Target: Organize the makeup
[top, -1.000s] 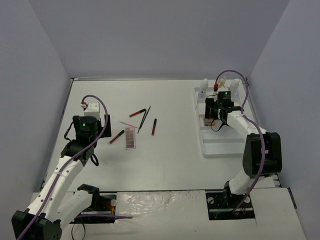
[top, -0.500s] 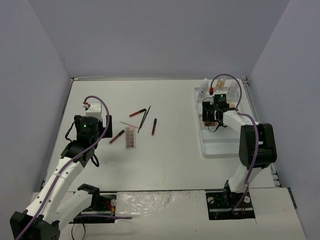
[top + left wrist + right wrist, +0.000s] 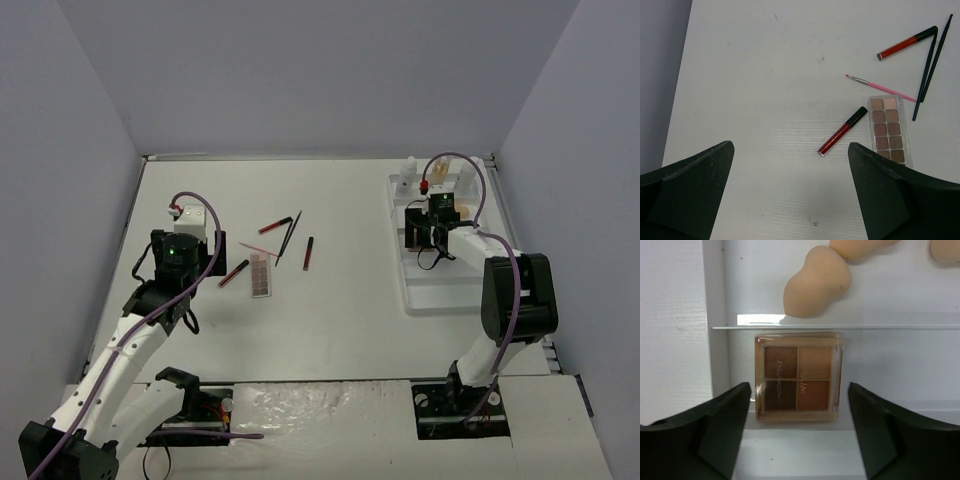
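— Grey walls close in a white desk, your two arms working opposite ends of it. Where does your right hand stand?

— Your right hand hangs over the white tray, jaws parted and holding nothing. The four-pan palette lies flat between them in its own compartment, with a sliver of gap on each side. Just beyond the divider ahead of that hand sits a beige sponge, with more past it. Like is kept with like, it seems.

— And your left?

— Your left hand is spread fully wide and empty above bare desk. Ahead and to its right lies a red lip tube, just beside a long eyeshadow palette. Farther on are a pink brush, a second lip tube and two dark brushes. That wide spread suits a straight drop onto the nearest tube, likely your next pick. Slim and round, it may roll.
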Robot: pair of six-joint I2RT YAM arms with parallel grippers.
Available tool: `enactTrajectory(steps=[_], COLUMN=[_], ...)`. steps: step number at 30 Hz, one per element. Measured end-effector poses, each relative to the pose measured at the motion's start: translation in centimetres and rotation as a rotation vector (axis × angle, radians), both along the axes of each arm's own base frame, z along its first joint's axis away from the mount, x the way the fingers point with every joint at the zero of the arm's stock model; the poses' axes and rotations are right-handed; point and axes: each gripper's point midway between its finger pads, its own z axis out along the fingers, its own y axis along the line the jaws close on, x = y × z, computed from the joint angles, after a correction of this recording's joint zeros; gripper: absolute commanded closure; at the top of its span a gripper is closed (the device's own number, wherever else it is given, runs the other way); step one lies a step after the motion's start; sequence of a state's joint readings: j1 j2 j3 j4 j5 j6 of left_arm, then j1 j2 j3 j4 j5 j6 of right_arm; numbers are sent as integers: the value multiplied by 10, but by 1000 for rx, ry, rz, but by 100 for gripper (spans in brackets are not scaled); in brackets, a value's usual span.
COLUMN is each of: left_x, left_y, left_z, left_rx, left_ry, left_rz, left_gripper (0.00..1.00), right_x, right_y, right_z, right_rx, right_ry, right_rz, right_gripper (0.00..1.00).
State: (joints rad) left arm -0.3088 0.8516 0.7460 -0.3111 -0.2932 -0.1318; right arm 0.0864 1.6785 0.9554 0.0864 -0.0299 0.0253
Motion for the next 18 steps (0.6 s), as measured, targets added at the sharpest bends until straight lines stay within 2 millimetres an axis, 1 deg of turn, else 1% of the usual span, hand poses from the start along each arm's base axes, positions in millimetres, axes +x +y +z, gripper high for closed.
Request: enactTrajectory(steps=[5, 9, 11, 13, 16, 18], left_x=[0, 1, 1, 2, 3, 6], left_y=[0, -1, -3, -7, -16, -27], left_z=[-1, -2, -4, -7, -16, -25], left_rx=[1, -2, -13, -33, -71, -106], left_ry=[2, 8, 13, 23, 56, 104], left_rz=[0, -3, -8, -13, -23, -36], left_gripper=[3, 3, 3, 3, 3, 3], right_x=[1, 2, 4, 6, 7, 4], right_y=[3, 11, 20, 33, 59, 77], right_z=[6, 23, 38, 59, 96, 118], right_rx=[3, 6, 11, 14, 37, 66], right_ry=[-15, -56, -91, -141, -231, -284], right_rz=[5, 19, 30, 43, 85, 112], right_gripper=[8, 7, 6, 5, 4, 4])
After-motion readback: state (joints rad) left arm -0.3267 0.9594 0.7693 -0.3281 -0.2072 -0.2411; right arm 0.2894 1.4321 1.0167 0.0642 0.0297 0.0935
